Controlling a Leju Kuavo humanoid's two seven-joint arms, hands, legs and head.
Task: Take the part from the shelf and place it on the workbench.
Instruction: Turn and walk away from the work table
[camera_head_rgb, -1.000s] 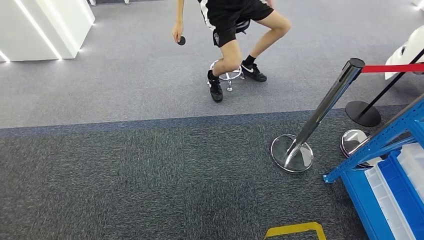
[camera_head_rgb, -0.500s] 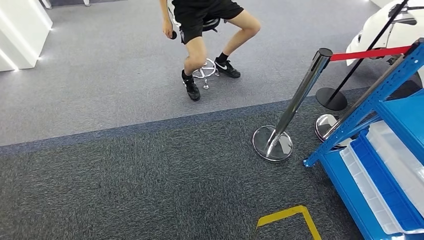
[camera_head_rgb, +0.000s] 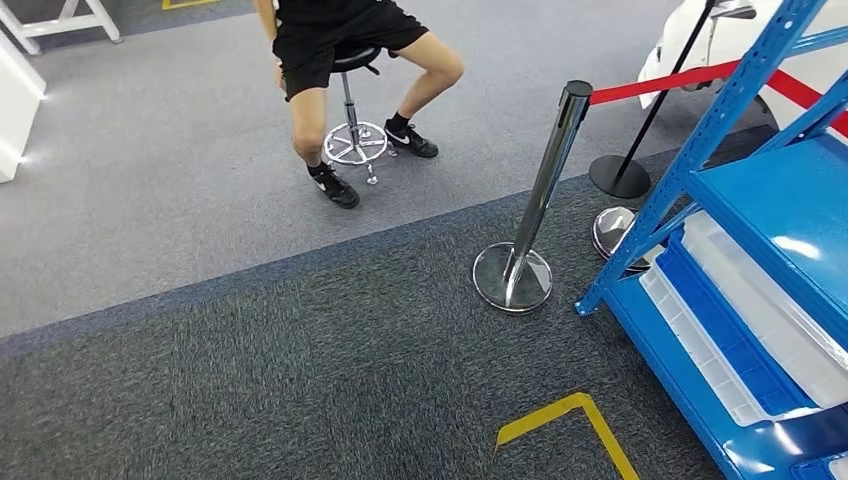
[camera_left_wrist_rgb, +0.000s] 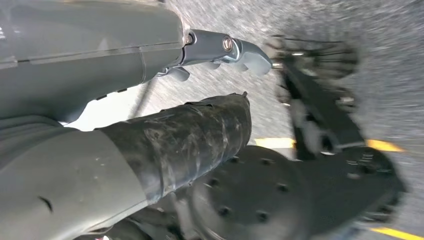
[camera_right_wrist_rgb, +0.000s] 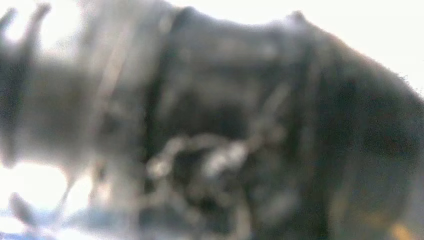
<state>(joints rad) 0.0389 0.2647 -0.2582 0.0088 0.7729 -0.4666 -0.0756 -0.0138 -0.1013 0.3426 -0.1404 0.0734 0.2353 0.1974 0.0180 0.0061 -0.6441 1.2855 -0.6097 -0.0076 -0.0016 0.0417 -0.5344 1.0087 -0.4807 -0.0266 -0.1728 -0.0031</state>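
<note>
Turning toward the blue metal shelf (camera_head_rgb: 770, 200)

The view has swung; the shelf fills more of it, so pickup nears. Left hand (camera_left_wrist_rgb: 165, 135) looks empty, fingers apart; right hand's state: cannot tell.

carpet (camera_head_rgb: 300, 370): dark grey, rough woven pile — a paler grey band farther off
stanchion post (camera_head_rgb: 545, 190): polished metal, mirror-glossy, with a chrome dome base
rope (camera_head_rgb: 640, 85): red, matt cloth look
shelf (camera_head_rgb: 780, 200): blue painted metal, smooth with a slight sheen
trays (camera_head_rgb: 760, 330): translucent white plastic, smooth
floor tape (camera_head_rgb: 570, 415): yellow, flat and matt
stool (camera_head_rgb: 352, 135): shiny chrome stem and foot ring
left robot hand (camera_left_wrist_rgb: 150, 130): grey moulded plastic cover, smooth — dark scuffed wrap, bare metal links
</note>
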